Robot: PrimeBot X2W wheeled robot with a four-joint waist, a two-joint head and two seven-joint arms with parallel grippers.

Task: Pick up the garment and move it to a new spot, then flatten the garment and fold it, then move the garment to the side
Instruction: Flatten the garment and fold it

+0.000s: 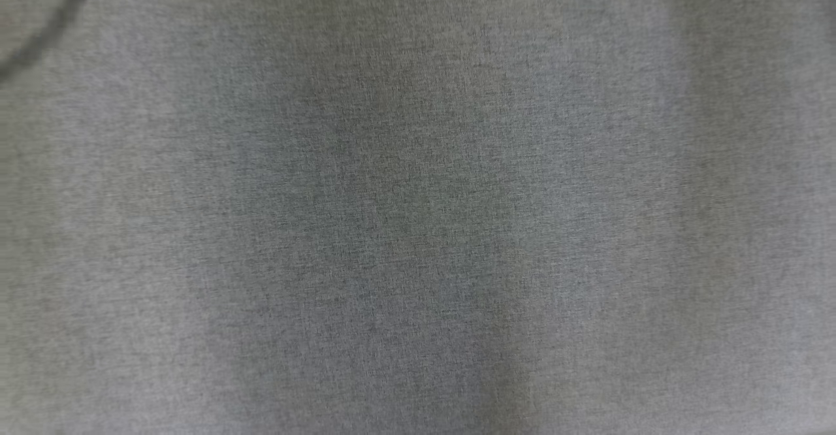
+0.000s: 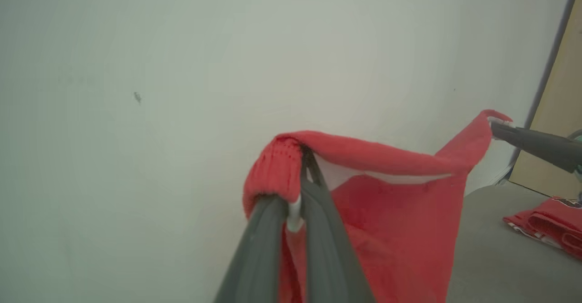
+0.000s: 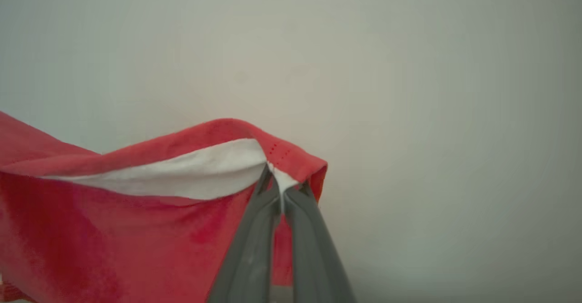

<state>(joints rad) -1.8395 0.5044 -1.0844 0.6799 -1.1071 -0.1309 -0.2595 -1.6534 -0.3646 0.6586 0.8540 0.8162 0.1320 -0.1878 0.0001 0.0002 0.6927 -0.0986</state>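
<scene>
The left jaws and the right jaws are each pinched shut on a top edge of the red garment point(image 2: 400, 212), which hangs in the air between them, so it is likely being moved and next needs laying flat on the worktop point(image 2: 491, 257)

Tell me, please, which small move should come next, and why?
Probably lower both arms together to lay the garment on the grey surface: the left gripper and the right gripper each pinch its top edge, and it hangs between them.
</scene>
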